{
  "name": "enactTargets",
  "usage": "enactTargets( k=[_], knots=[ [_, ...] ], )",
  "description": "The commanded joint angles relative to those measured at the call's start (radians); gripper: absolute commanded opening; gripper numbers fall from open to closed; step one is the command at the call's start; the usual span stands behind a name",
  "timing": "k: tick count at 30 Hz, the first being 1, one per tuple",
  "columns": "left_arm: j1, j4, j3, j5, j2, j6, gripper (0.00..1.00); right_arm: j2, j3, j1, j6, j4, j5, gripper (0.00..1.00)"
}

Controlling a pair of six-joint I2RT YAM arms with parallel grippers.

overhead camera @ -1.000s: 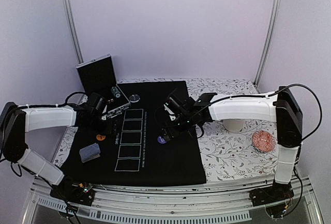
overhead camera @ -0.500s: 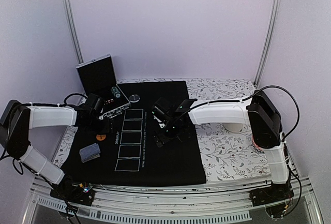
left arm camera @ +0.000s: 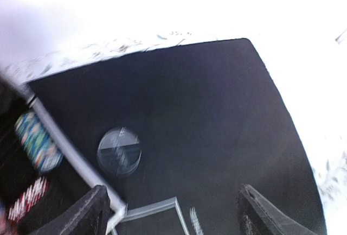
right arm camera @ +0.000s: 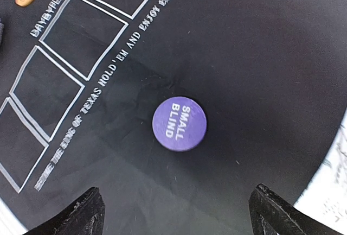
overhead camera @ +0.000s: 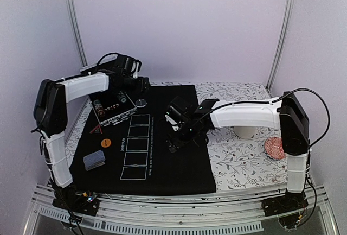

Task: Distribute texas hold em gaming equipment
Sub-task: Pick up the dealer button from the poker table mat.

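- One purple disc (right arm camera: 179,125) marked SMALL BLIND is lying flat on the black mat (overhead camera: 162,164), beside the printed card boxes.
- Right gripper (right arm camera: 181,216) is hovering over that disc, fingers spread wide and holding nothing.
- Left gripper (left arm camera: 173,216) is hovering near the mat's far-left corner, fingers likewise spread and empty.
- Clear disc (left arm camera: 119,151) is lying below it, just beside the open case (overhead camera: 113,107).
- Orange disc (overhead camera: 106,143), red triangle marker (overhead camera: 96,130) and card deck (overhead camera: 94,159) are sitting near the mat's left edge.
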Motion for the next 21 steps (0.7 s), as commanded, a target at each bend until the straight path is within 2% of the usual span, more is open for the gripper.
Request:
enactTargets(
  k=[1, 7, 10, 16, 21],
  knots=[
    [0.043, -0.231, 0.316, 0.08, 0.28, 0.083, 0.83, -0.121, -0.08, -0.009, -0.004, 0.008, 0.024, 0.95],
    [0.085, -0.382, 0.671, 0.053, 0.544, 0.101, 0.89, -0.184, -0.171, -0.01, 0.031, 0.023, 0.01, 0.95],
    [0.092, -0.431, 0.798, 0.016, 0.636, 0.12, 0.9, -0.193, -0.187, -0.009, 0.043, 0.016, 0.011, 0.95],
    [0.121, -0.422, 0.834, 0.036, 0.709, 0.137, 0.95, -0.202, -0.206, -0.01, 0.056, 0.015, -0.002, 0.95],
    [0.124, -0.439, 0.833, 0.086, 0.729, 0.175, 0.86, -0.21, -0.205, -0.01, 0.055, 0.018, -0.004, 0.95]
  ],
)
